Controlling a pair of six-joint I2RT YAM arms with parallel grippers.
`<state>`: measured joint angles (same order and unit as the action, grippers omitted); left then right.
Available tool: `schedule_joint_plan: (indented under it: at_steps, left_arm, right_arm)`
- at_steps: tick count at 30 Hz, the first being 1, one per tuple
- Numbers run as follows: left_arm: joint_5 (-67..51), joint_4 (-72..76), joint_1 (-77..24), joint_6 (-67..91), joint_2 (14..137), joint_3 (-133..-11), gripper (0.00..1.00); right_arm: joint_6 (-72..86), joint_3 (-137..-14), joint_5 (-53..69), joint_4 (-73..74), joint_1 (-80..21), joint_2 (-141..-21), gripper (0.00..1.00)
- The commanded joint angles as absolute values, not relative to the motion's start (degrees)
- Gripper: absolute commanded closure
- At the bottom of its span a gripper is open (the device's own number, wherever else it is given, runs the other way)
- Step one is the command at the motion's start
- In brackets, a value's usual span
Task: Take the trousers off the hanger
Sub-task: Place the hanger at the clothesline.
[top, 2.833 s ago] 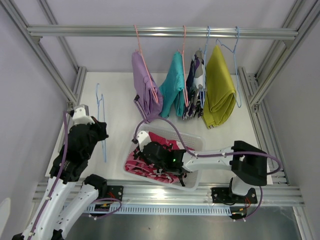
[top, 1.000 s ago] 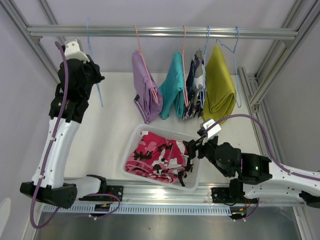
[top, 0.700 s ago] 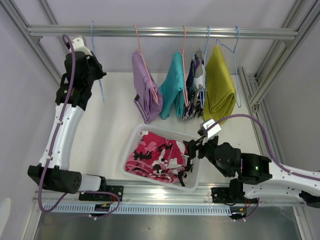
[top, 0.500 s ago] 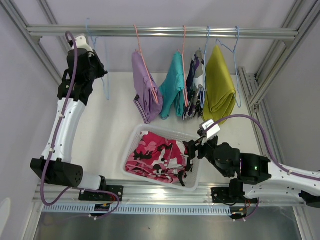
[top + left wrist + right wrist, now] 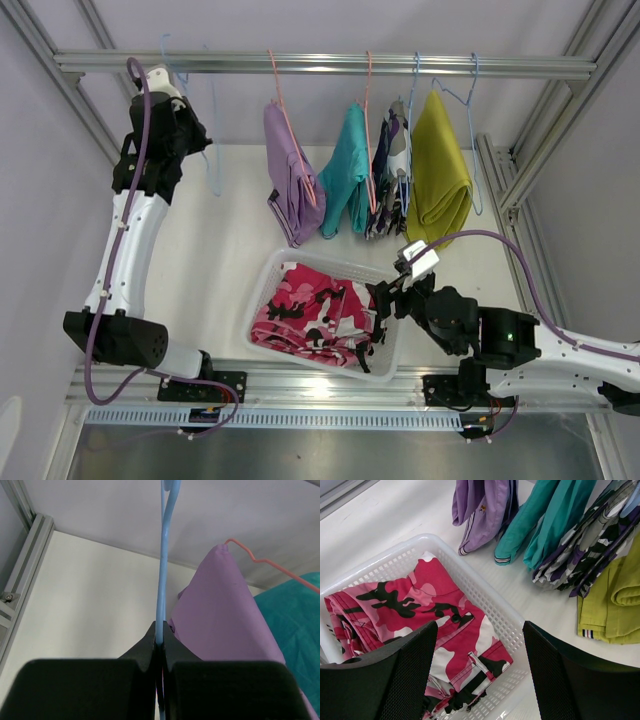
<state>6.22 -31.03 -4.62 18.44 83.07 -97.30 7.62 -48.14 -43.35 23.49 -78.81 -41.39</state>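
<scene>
One white bench (image 5: 230, 240) under one metal rail (image 5: 330, 63). Four pairs of trousers hang from it, one per hanger: lilac pair (image 5: 292, 185), teal pair (image 5: 347, 175), purple camouflage pair (image 5: 388, 185), mustard pair (image 5: 438, 175). One white basket (image 5: 262, 290) holds the fifth, the pink camouflage pair (image 5: 315, 310). My right tool (image 5: 479, 630) hovers over the basket's right end, jaws wide apart and holding nothing. My left tool (image 5: 160, 632) is pinched tight on one bare blue hanger (image 5: 161, 580), just left of the lilac pair. One white tag (image 5: 420, 258) on my right arm, its print too small to read.
</scene>
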Motion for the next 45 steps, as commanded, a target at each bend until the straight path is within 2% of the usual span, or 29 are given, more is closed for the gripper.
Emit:
schedule_joint_plan:
  at_steps: [1,13,32,42,45]
  left_arm:
    - [4.57,-30.05,-4.04,19.16,82.0,-99.93,1.0]
    - [7.47,-40.34,-4.22,16.17,82.71,-108.01,0.99]
    - [9.75,-43.15,-4.83,15.38,84.73,-109.42,0.99]
    - [11.07,-42.89,-5.01,14.68,83.41,-110.3,0.94]
    - [10.46,-44.03,-5.1,14.85,83.67,-111.71,0.89]
  right_arm:
    - [7.03,-47.99,-44.74,21.53,-78.93,-41.48,0.27]
    - [7.21,-47.73,-44.38,21.01,-78.93,-40.69,0.27]
    - [7.21,-47.29,-44.56,20.65,-79.01,-40.69,0.27]
    - [6.94,-47.2,-44.47,20.21,-79.1,-40.52,0.27]
    - [6.86,-47.11,-44.39,20.3,-79.1,-40.69,0.27]
